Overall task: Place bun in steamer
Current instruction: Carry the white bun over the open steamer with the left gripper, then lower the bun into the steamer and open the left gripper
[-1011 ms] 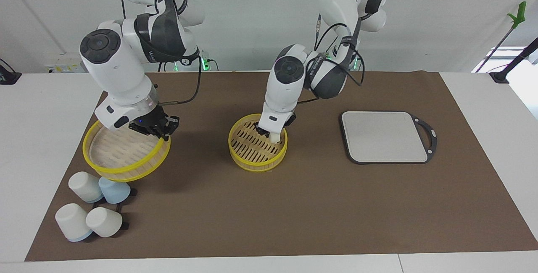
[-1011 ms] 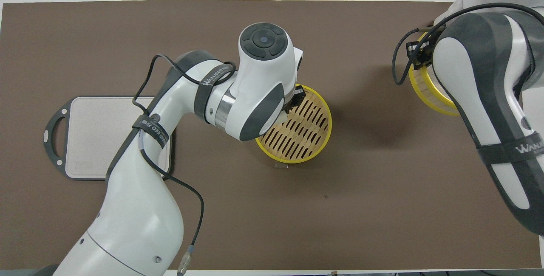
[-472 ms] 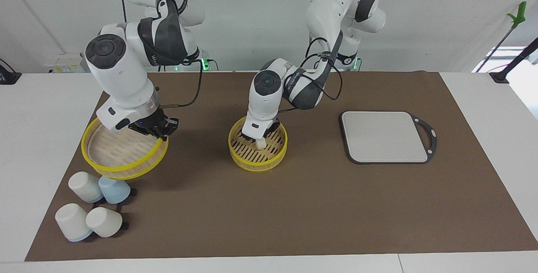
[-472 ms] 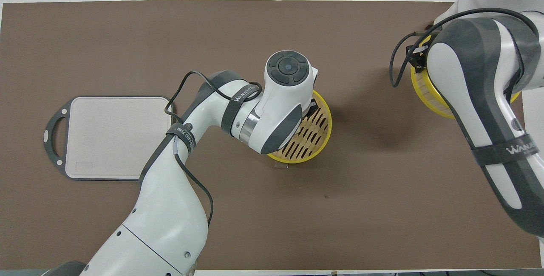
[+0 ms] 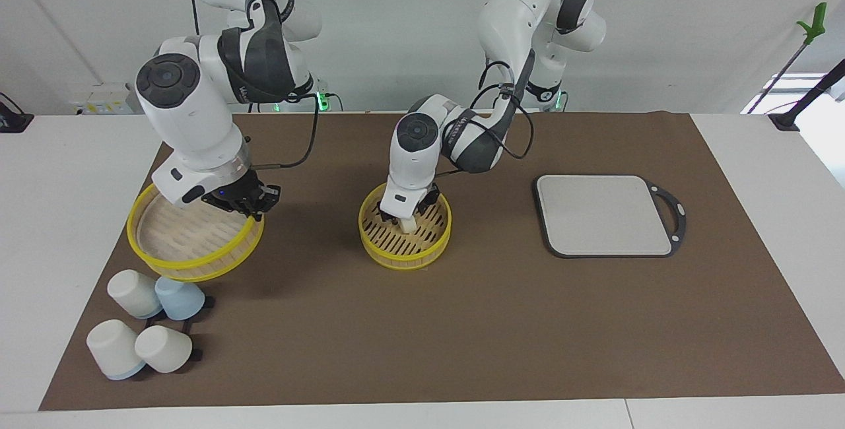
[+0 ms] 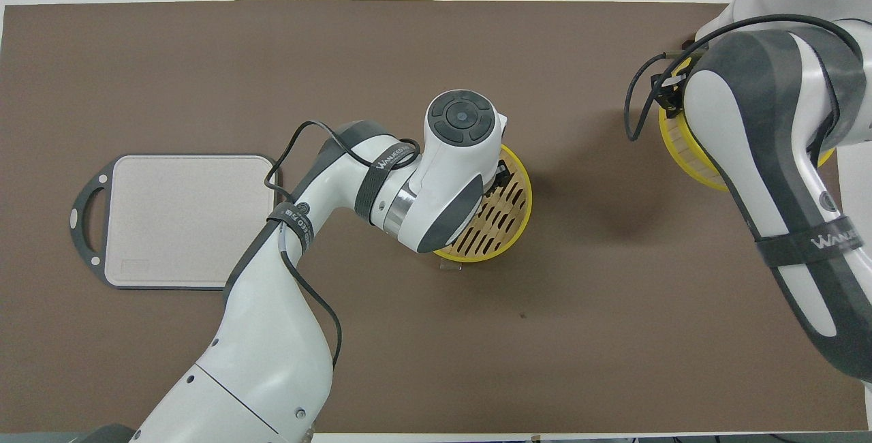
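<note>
One steamer tier [image 5: 438,242] with a yellow rim and slatted floor stands mid-mat; it also shows in the overhead view [image 6: 525,208]. My left gripper [image 5: 406,218] reaches down inside it, opening around the cream-white bun [image 5: 410,226], which sits low over the slats near the tier's middle. In the overhead view the left hand hides the bun. My right gripper [image 5: 249,208] is shut on the rim of the second tier [image 5: 198,261] and holds it tilted above the mat toward the right arm's end; a part of this tier shows in the overhead view [image 6: 683,151].
A grey board with a black handle [image 5: 604,214] lies toward the left arm's end, also in the overhead view [image 6: 180,218]. Several white and blue cups [image 5: 146,323] lie farther from the robots than the held tier.
My left gripper carried the bun from the tier's rim inward and down toward the slats, then began to open. The right arm held its tier nearly still.
</note>
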You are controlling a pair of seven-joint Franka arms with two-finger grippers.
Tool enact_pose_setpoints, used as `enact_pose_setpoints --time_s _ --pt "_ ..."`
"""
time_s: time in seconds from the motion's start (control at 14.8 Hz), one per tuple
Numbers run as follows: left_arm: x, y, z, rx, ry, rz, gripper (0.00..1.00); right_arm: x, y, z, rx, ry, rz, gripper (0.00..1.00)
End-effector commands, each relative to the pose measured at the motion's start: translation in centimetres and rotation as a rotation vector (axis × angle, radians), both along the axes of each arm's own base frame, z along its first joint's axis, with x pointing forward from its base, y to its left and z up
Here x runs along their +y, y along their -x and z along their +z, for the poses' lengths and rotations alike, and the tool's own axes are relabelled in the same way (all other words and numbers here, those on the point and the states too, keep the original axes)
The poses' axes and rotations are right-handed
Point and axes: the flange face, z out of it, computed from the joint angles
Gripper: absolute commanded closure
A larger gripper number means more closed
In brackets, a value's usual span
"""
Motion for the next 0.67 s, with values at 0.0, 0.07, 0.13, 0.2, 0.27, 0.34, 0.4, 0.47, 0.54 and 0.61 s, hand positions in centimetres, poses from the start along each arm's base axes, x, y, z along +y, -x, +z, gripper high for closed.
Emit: enact_pose_setpoints --time_s 0.0,0.07,0.13,0.2,0.27,0.34,0.4,0.47,0.54,0.61 --pt "1.4 -0.6 1.7 0.006 -0.02 0.051 0.0 -0.1 0.7 0.7 -0.016 0.009 -0.013 1.0" --pt "2.0 -1.1 2.2 -0.003 -0.024 0.076 0.0 0.0 0.6 0.7 -0.023 0.001 -0.015 1.0" --pt "2.4 -1.2 3.6 -0.014 -0.018 0.088 0.0 0.2 0.5 0.9 -0.031 -0.004 -0.013 1.0" --pt "3.1 -1.5 5.0 -0.028 -0.013 0.097 0.0 0.8 0.6 0.8 -0.036 -0.005 -0.009 1.0" --pt "4.9 -2.2 7.5 -0.054 -0.007 0.122 0.0 2.2 0.6 0.8 -0.047 -0.005 -0.025 1.0" --pt "6.9 -2.8 9.4 -0.057 -0.011 0.149 0.0 3.7 0.7 0.7 -0.057 -0.005 -0.057 1.0" --pt "9.3 -3.4 11.5 -0.054 -0.015 0.178 0.0 6.0 0.8 0.8 -0.075 -0.016 -0.104 1.0" --pt "12.2 -4.4 13.0 -0.048 -0.021 0.208 0.0 8.4 1.1 0.8 -0.084 -0.037 -0.126 1.0" --pt "15.9 -5.7 14.3 -0.042 -0.03 0.242 0.0 11.6 1.6 0.5 -0.084 -0.052 -0.143 1.0" --pt "18.7 -6.4 15.2 -0.043 -0.046 0.233 0.0 14.9 2.1 -0.3 -0.086 -0.057 -0.165 1.0"
